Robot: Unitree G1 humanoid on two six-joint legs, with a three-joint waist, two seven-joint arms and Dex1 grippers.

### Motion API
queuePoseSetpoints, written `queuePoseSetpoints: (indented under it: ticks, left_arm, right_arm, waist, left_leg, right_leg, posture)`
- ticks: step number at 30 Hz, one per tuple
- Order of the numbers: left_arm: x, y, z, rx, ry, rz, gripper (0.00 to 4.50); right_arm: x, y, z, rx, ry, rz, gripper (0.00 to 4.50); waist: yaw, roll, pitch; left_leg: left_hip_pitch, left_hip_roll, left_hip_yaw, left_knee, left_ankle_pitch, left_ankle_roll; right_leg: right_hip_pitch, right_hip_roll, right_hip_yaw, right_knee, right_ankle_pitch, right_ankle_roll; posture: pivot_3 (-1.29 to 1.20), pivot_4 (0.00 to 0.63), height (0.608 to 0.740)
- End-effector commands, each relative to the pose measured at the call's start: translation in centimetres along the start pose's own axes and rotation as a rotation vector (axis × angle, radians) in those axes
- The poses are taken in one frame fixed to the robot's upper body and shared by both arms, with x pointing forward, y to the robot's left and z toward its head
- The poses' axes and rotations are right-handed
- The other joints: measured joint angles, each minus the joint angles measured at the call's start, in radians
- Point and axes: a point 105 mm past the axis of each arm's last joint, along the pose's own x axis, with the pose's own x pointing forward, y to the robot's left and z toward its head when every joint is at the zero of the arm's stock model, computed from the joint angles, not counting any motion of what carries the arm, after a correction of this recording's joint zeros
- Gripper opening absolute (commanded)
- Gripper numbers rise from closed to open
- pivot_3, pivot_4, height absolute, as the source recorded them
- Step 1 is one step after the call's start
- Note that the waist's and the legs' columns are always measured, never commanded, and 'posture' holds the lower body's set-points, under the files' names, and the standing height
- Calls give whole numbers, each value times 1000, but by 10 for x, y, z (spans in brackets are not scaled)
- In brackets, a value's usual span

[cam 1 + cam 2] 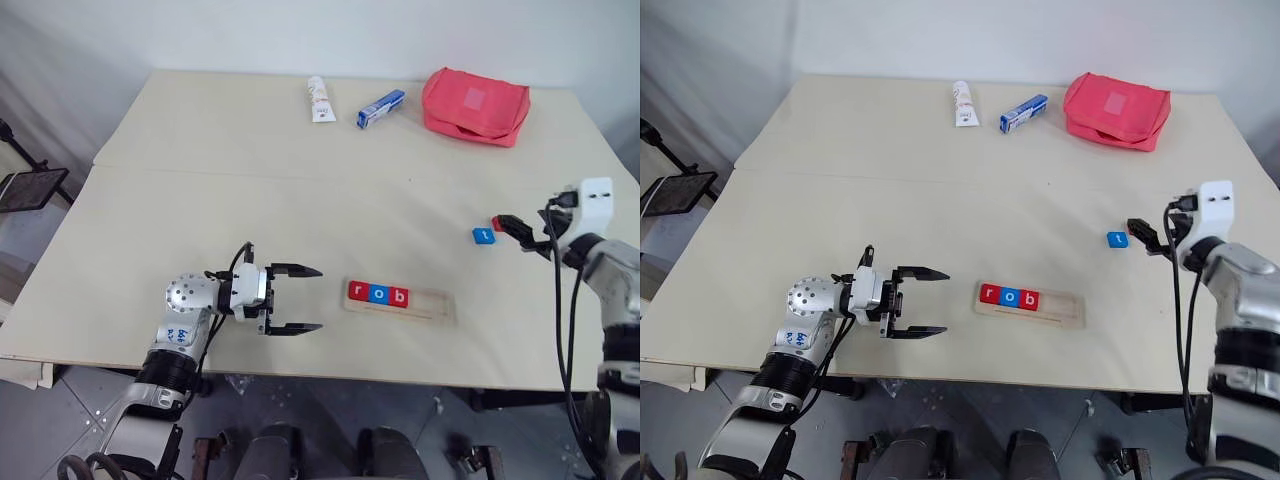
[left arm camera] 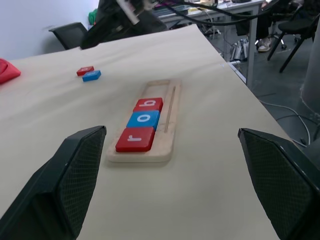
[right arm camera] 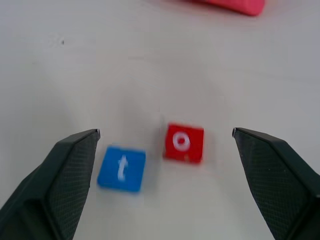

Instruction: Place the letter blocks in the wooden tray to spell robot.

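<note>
Left eye view: I see the wooden tray [image 1: 400, 302] lying near the front edge of the table [image 1: 250, 200], with three letter blocks seated at its left end, red r [image 1: 358, 291], blue o [image 1: 378, 294] and red b [image 1: 398, 296], side by side and touching; the right part of its groove is bare. My left gripper [image 1: 308, 299] sits level just left of the tray, pointing toward it, fingers spread wide and holding nothing. My right gripper [image 3: 165, 137] hangs over the table's right side, jaws likewise wide apart and empty. In the right wrist view I find the two loose blocks between its fingers: blue t [image 3: 121, 168] and red o [image 3: 183, 142], lying flat just beside each other, apart from the tray. At the far edge lie a white tube [image 1: 319, 99], a blue-and-white box [image 1: 381, 108] and a red pouch [image 1: 475, 105].
</note>
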Motion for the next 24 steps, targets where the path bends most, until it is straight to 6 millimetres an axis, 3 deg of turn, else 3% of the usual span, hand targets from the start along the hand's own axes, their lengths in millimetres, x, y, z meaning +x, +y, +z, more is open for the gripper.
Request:
queuePoseSetpoints:
  ticks: [1,7,22,24]
  left_arm:
    - [3,0,7,39,-11,-1,4500]
    - [2,-2,9,43,-9,17,4500]
    - [3,-6,9,39,-7,39,4500]
    - [3,-6,9,40,-7,40,4500]
  right_arm:
    - [13,-9,1,-12,8,-70,4450]
    - [30,-11,-3,-2,49,-142,4450]
    - [29,-21,-20,-17,135,-218,4450]
    - [29,-21,-22,-15,146,-221,4058]
  waist:
    - [0,0,0]
    - [-2,0,0]
    - [-3,0,0]
    - [-3,0,0]
  left_leg:
    - [0,0,0,0,0,0]
    - [-1,-1,-1,-1,0,0]
    - [-1,-1,-1,0,0,0]
    - [-1,-1,-1,0,0,0]
  right_leg:
    - [0,0,0,0,0,0]
    - [0,-2,-3,0,0,0]
    - [0,-2,-2,0,0,0]
    - [0,-2,-2,0,0,0]
  posture:
    - [0,150,740]
    - [0,150,740]
    - [0,150,740]
    - [0,150,740]
